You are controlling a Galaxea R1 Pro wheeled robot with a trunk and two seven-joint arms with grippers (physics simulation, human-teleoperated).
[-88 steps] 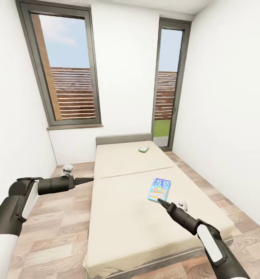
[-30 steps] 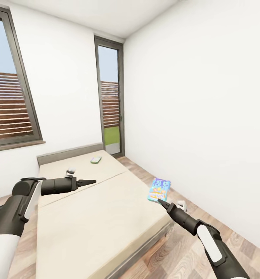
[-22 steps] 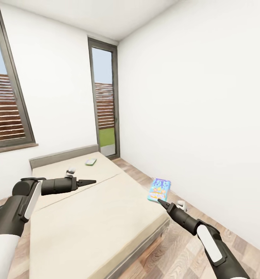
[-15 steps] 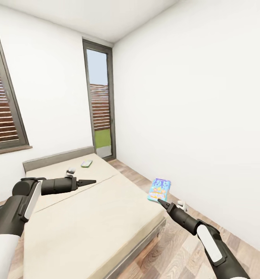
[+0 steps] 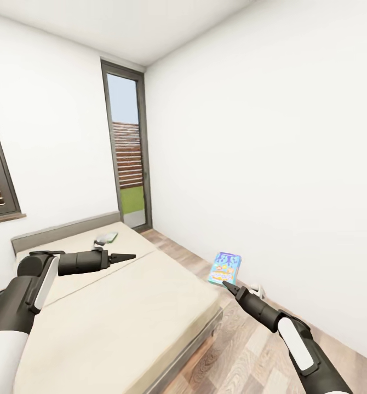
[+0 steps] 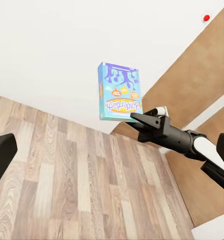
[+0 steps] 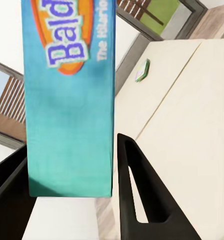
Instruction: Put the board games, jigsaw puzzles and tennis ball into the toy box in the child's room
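- The child's room (image 5: 249,137) has white walls, a wood-plank floor and a tall narrow window (image 5: 126,158) at 11 o'clock.
- The bed (image 5: 112,306) fills the lower left; the white-green board game (image 5: 107,238) lies on its far mattress at 8 o'clock, not yet collected.
- The blue board game (image 5: 225,268) stands upright at 4 o'clock, clamped by the fingers of the right gripper (image 5: 226,284).
- The left gripper (image 5: 126,256) carries nothing, its fingers wide apart as far as I can judge.
- In my judgement the task is at an early stage: nothing seen boxed.
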